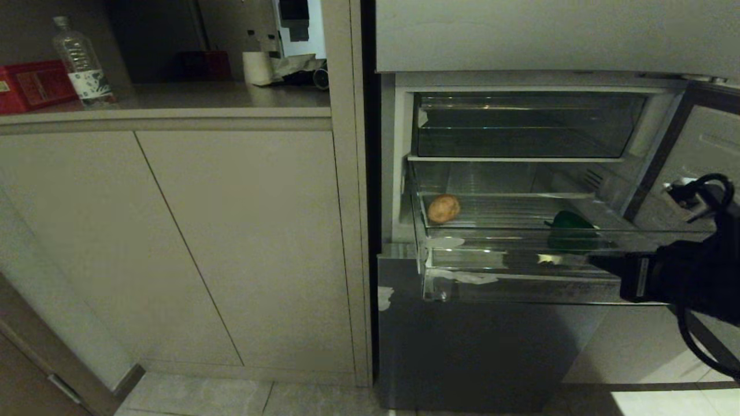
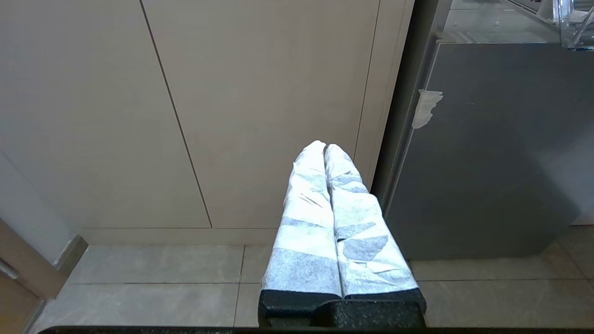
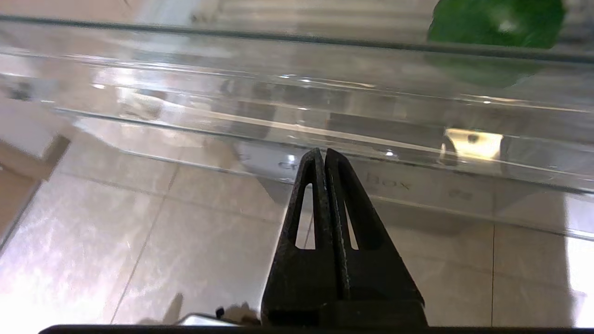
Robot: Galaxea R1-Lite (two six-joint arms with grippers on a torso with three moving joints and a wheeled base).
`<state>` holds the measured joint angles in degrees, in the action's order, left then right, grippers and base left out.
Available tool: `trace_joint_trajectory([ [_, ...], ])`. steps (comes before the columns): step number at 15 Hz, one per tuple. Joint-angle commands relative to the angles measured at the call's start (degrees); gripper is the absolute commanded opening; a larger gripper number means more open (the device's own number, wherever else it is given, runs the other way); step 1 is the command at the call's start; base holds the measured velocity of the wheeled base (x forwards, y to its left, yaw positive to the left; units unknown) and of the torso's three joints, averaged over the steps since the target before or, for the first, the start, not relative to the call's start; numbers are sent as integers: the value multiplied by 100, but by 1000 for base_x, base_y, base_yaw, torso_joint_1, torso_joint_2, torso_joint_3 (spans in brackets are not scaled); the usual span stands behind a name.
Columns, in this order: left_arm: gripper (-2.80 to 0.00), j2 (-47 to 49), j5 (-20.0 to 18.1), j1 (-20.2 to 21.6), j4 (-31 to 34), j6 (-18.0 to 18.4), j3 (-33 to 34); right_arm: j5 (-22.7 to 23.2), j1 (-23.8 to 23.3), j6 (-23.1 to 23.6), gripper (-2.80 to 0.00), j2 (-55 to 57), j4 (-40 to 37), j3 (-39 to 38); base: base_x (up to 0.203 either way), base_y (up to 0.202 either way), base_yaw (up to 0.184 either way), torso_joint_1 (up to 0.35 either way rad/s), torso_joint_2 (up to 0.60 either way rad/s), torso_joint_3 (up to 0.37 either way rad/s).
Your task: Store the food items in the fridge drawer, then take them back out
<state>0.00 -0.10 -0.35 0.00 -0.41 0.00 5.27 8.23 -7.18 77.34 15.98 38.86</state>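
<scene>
The fridge drawer stands open, its clear bin (image 1: 520, 284) pulled forward. Inside, a tan potato (image 1: 444, 208) lies at the left end and a dark green item (image 1: 571, 226) at the right end. My right gripper (image 1: 598, 262) comes in from the right, level with the bin's front wall and just below the green item. In the right wrist view this gripper (image 3: 324, 153) is shut and empty, its tips close to the clear bin wall (image 3: 325, 111), with the green item (image 3: 496, 21) behind that wall. My left gripper (image 2: 325, 147) is shut, parked low, facing a cabinet.
The grey door panel (image 1: 702, 144) hangs open at the right, behind my right arm. Below the bin is the lowest grey panel (image 1: 480, 346). Beige cabinets (image 1: 231, 242) fill the left, with a water bottle (image 1: 81, 63) and red box (image 1: 32, 85) on the counter.
</scene>
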Motion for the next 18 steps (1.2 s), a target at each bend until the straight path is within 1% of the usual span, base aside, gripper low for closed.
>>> trace_joint_trajectory([
  [1, -280, 4, 1, 0, 0, -2, 0, 9, 3, -5, -280, 607, 17, 195, 0, 0, 0, 0, 0, 0],
  [5, -280, 3, 1, 0, 0, -2, 0, 25, 1, -54, -280, 1143, 109, 617, 0, 0, 0, 0, 0, 0],
  [7, -280, 8, 1, 0, 3, -2, 0, 11, 2, -62, -280, 1577, 581, 773, 0, 0, 0, 0, 0, 0],
  [9, -280, 8, 1, 0, 0, -2, 0, -199, 23, -61, -280, 2122, 1060, 1024, 0, 0, 0, 0, 0, 0],
  [11, -280, 0, 1, 0, 3, -2, 0, -441, 144, -76, -280, 2656, 1369, 1508, 0, 0, 0, 0, 0, 0],
  [14, -280, 7, 1, 0, 0, -2, 0, -527, 376, -98, -280, 3319, 1626, 2315, 0, 0, 0, 0, 0, 0],
  [16, -280, 5, 1, 0, 0, -2, 0, -619, 504, -130, -280, 3753, 1896, 2669, 0, 0, 0, 0, 0, 0],
  [18, -280, 9, 1, 0, 0, -2, 0, -897, 601, -156, -280, 4209, 2459, 2906, 0, 0, 0, 0, 0, 0],
])
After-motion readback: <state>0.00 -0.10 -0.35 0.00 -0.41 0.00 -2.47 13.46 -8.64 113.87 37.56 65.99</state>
